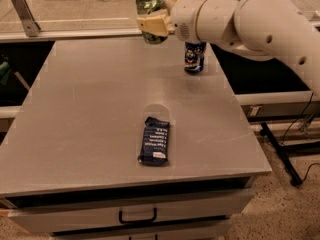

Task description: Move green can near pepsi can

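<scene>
My gripper (154, 20) is shut on the green can (149, 4), a pale green can with a silver top, and holds it upright in the air above the far edge of the grey table (90, 114). The pepsi can (194, 57), dark blue with white and red markings, stands on the table at the far right, partly hidden behind my white arm (250, 19). The green can is to the left of the pepsi can and higher than it, apart from it.
A flat dark blue snack packet (154, 140) lies near the middle front of the table. A drawer with a black handle (137, 217) is below the front edge. A metal rail (70, 33) runs behind the table.
</scene>
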Controlling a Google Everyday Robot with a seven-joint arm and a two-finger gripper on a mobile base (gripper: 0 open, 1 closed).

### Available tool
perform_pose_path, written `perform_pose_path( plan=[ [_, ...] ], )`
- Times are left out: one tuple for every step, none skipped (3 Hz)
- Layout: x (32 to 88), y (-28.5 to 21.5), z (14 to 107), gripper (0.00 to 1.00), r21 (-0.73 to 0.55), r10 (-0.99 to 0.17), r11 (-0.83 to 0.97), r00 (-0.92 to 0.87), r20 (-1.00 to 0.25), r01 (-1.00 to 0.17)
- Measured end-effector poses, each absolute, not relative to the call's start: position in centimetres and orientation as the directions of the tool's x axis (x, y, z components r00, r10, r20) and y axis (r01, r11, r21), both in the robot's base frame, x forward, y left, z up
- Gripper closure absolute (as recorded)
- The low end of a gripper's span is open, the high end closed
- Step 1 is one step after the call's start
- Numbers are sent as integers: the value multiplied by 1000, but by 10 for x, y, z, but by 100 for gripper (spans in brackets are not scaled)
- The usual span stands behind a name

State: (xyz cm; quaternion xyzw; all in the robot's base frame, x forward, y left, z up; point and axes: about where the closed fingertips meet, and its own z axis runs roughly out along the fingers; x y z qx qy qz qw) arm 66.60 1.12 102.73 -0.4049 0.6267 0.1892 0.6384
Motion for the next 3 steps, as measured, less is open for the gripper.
perform_pose_path(
  plan=[
    [657,-48,1042,100,-288,-276,674,130,-952,-680],
    [650,-104,1061,100,-315,-299,733,130,-945,-603],
    [644,-145,1054,100,-319,-310,758,116,-944,-569]
  ],
)
